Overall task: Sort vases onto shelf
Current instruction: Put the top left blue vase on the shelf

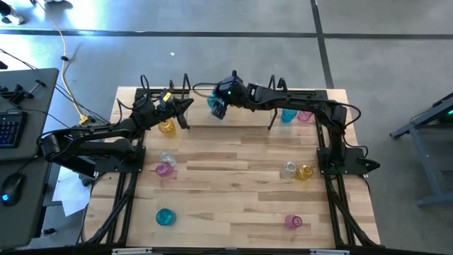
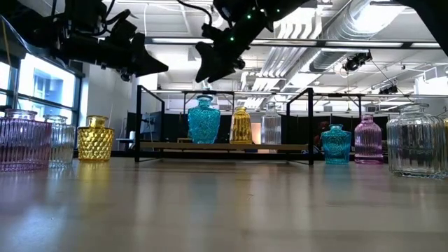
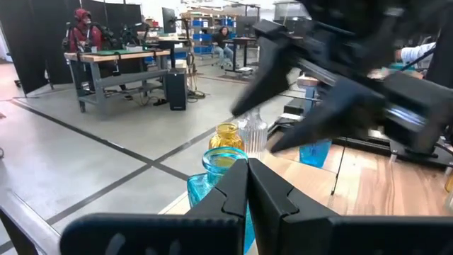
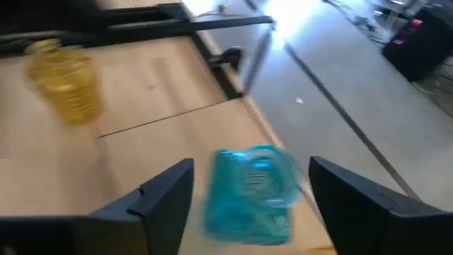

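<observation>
My right tool (image 1: pixel 216 108) hangs over the far edge of the worktop (image 1: pixel 233 191), its fingers (image 4: pixel 164 195) spread wide with a teal vase (image 4: pixel 251 193) between them; I cannot tell whether they touch it. That teal vase stands on the shelf (image 2: pixel 224 145) at its left end, beside a yellow vase (image 2: pixel 241 126) and a clear vase (image 2: pixel 271 126). My left tool (image 1: pixel 185 106) hovers near the shelf's left end with its fingers pressed together, holding nothing. A yellow vase (image 1: pixel 167 127) sits on the worktop just under it. More vases wait on the worktop: teal (image 1: pixel 165 217) and pink (image 1: pixel 293 222) near, pink (image 1: pixel 164 170) at left, clear (image 1: pixel 289 169) at right.
</observation>
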`<state>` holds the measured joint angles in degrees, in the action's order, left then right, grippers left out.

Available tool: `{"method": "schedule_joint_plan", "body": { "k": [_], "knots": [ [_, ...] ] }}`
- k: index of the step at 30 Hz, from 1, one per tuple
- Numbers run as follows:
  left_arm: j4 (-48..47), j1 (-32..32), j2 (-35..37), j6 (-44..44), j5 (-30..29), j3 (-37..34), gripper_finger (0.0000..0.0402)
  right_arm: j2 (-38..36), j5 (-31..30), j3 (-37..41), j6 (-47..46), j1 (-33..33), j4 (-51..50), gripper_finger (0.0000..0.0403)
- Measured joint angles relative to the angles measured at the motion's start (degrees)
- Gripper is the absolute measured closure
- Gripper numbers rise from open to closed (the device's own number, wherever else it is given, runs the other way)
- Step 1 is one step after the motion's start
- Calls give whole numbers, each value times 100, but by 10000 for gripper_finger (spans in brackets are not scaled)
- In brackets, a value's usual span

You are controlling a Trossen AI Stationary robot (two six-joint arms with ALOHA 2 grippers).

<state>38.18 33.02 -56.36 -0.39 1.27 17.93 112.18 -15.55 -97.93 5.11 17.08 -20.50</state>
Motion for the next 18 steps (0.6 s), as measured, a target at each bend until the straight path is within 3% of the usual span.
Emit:
{"method": "schedule_joint_plan", "body": {
  "k": [12, 18],
  "knots": [
    [17, 11, 0, 1, -3, 0, 401, 387, 465, 142, -19, -214, -75, 389],
    [11, 11, -1, -21, 0, 2, 401, 632, 449, 142, -218, -93, 164, 374]
  ]
}}
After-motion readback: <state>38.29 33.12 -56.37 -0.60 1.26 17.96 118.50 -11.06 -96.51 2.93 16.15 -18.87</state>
